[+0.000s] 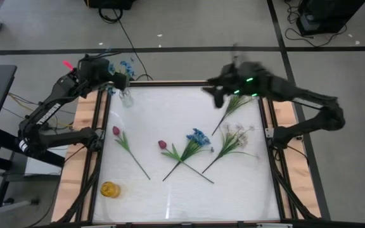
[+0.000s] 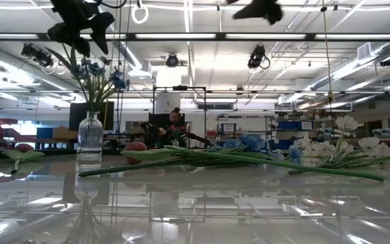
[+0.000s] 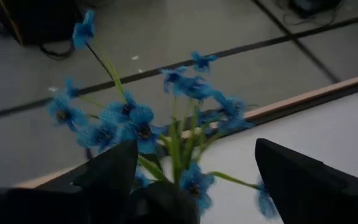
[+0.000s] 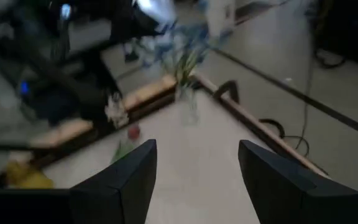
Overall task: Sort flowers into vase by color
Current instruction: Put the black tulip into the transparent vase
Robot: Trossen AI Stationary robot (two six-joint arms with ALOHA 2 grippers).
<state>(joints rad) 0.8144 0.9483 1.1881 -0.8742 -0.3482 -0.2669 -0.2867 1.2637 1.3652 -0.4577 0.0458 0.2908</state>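
Clear ribbed glass vase (image 2: 90, 139) on glossy white table (image 2: 195, 203).

Blue flowers (image 3: 138, 121): a loose cluster of small blue blooms on thin green stems, filling the middle of the view; one bloom stands higher than the rest on a long stem.
Left gripper (image 3: 194, 180): two dark fingers (image 3: 303, 177) spread apart, one on each side of the stems (no contact with the blooms can be made out).
Table (image 3: 328, 134): white surface behind the flowers, edged by a pale wooden rim.
Floor (image 3: 166, 37): grey, crossed by dark lines, beyond the table edge.
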